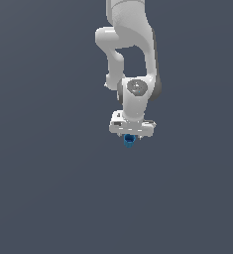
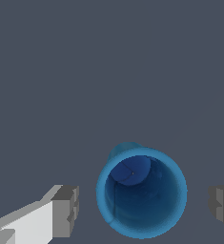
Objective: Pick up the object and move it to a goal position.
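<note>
The object (image 2: 141, 193) is a small bright blue cylinder, hollow like a cup, and in the wrist view I look straight down into its open end. My gripper (image 2: 143, 209) is open and straddles it, with a grey pad (image 2: 66, 210) on one side and the other pad (image 2: 221, 206) opposite; a gap shows between each pad and the cup wall. In the exterior view the object (image 1: 129, 142) peeks out just below the white gripper (image 1: 130, 136), whose fingers are mostly hidden by the hand.
The white arm (image 1: 133, 54) comes down from the top of the exterior view. A plain dark grey floor (image 1: 48, 188) surrounds it on all sides, and no other objects show.
</note>
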